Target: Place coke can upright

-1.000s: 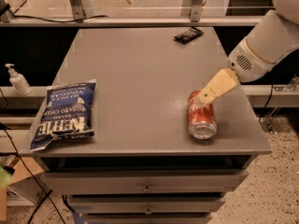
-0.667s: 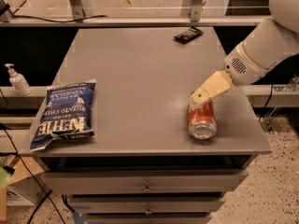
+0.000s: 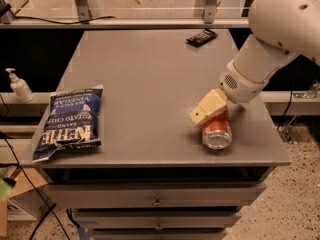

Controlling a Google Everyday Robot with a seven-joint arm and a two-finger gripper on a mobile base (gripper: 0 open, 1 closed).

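The coke can (image 3: 217,131) is a small red can lying on its side near the front right of the grey table (image 3: 145,79), its silver end facing the front edge. My gripper (image 3: 206,110) hangs from the white arm at the right. It sits low over the can's far end and covers part of it. Whether it touches the can does not show.
A blue chip bag (image 3: 68,122) lies flat at the front left of the table. A small dark packet (image 3: 202,36) lies at the back right. A soap dispenser (image 3: 20,85) stands on a ledge left of the table. Drawers are below the front edge.
My arm and gripper have shifted left and down, closer over the can. The can has stayed lying in the same spot.
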